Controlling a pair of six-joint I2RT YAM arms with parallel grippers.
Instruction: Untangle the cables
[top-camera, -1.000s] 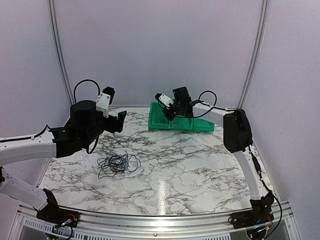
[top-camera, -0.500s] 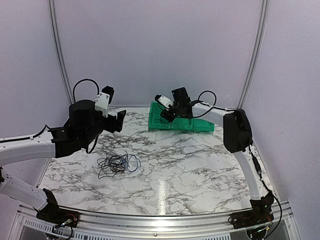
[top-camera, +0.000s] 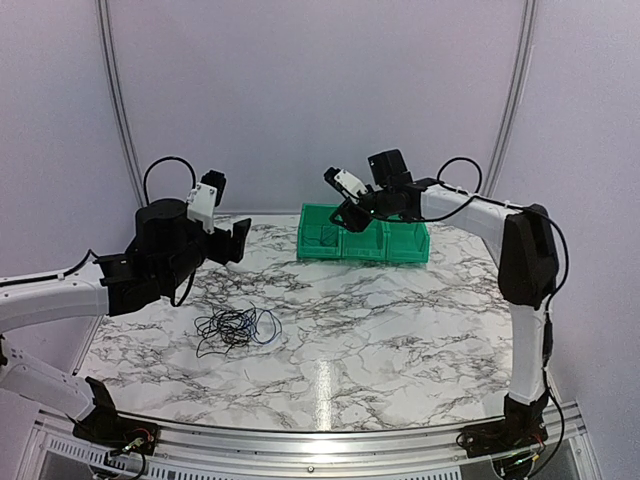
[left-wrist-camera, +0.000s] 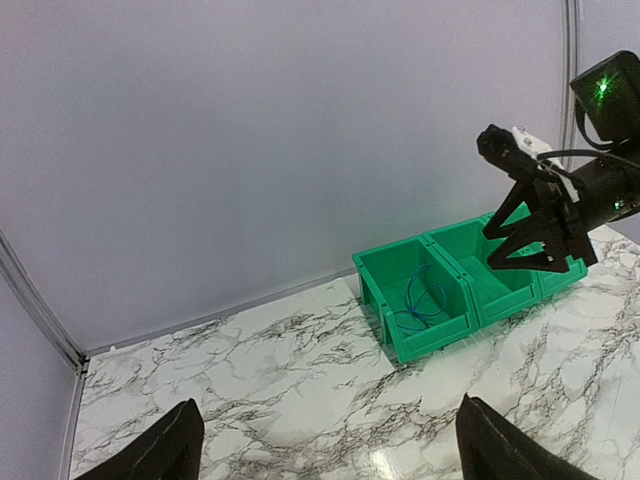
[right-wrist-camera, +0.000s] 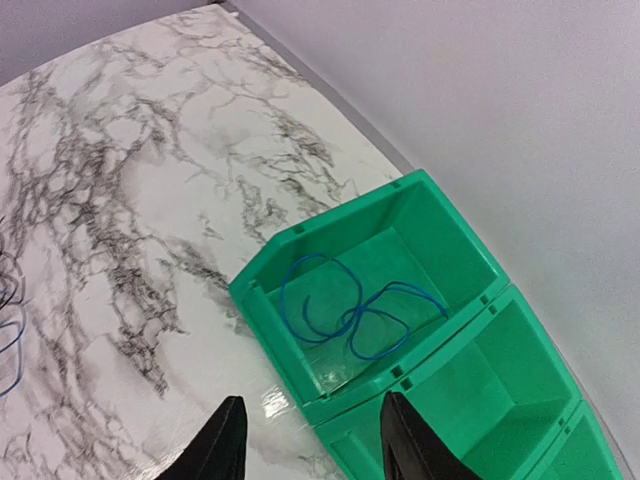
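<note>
The left arm (top-camera: 60, 290) lay bent low over the left edge of the table (top-camera: 400, 330), the left gripper (top-camera: 232, 242) raised with jaws spread wide. The right arm (top-camera: 522, 262) arched high toward the far edge, the right gripper (top-camera: 352, 218) tilted downward, fingers parted.

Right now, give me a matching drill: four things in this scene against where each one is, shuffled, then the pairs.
1. loose thin blue wire
2. tangle of thin black and blue cables
3. right pincer
4. left pincer

A. lying on the white marble-pattern table
B. open, above the row of green plastic bins
C. inside the end green plastic bin
D. open, raised over the table's left side

Pairs: 1-C, 2-A, 3-B, 4-D
</note>
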